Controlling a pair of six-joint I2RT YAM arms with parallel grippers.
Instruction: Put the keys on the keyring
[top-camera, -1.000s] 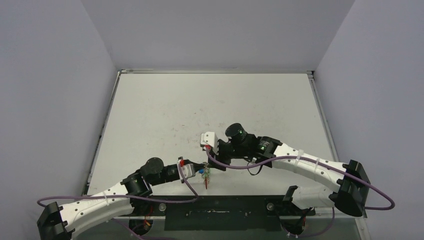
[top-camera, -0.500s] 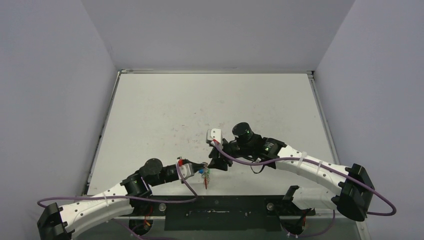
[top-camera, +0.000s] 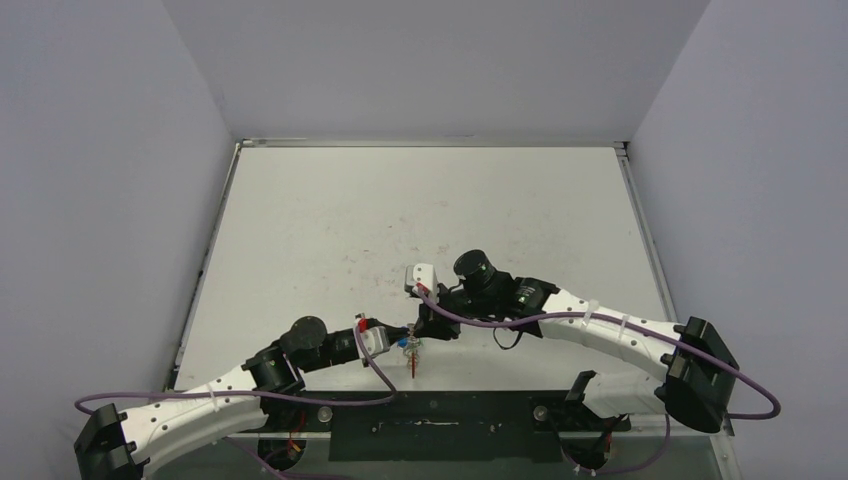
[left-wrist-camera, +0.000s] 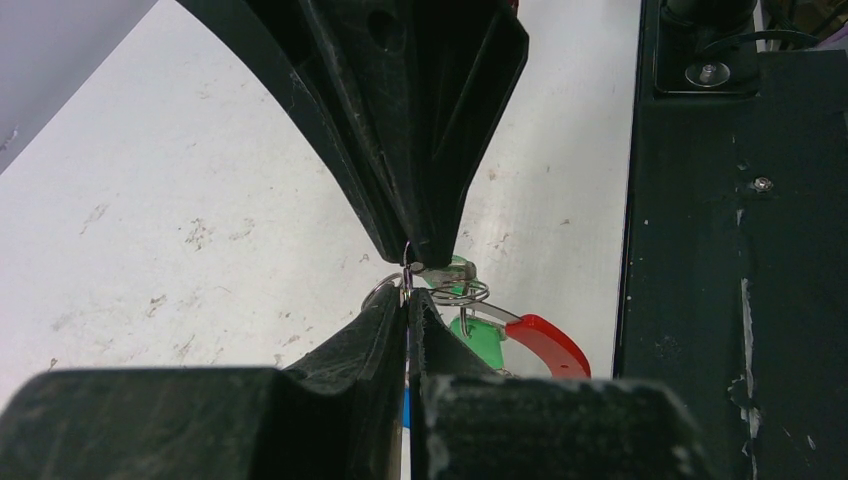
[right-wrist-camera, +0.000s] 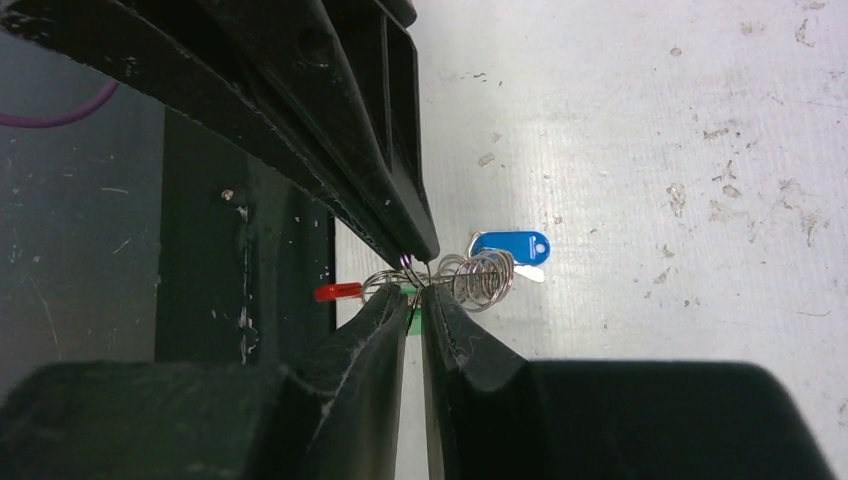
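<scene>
left claw (left-wrist-camera: 408, 300) is pressed together on a wire strand of the keyring (left-wrist-camera: 461, 292), whose coil stretches sideways from the pinch. blue key, green key and red key sit against it, over the tabletop (top-camera: 400, 220). right claw (right-wrist-camera: 415, 298) meets it tip to tip, fingers nearly together; whether it pinches wire or key is hidden by both tips.

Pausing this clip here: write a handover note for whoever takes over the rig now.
Left gripper: shut on the keyring, pinching its wire.
Right gripper: jaws nearly together at the same wire, tip to tip with the other; grip unclear.
Green key, blue key and red key sit at the keyring's coil; threaded or not, cannot tell.
Left to do: confirm all three keys are on, then release.
</scene>
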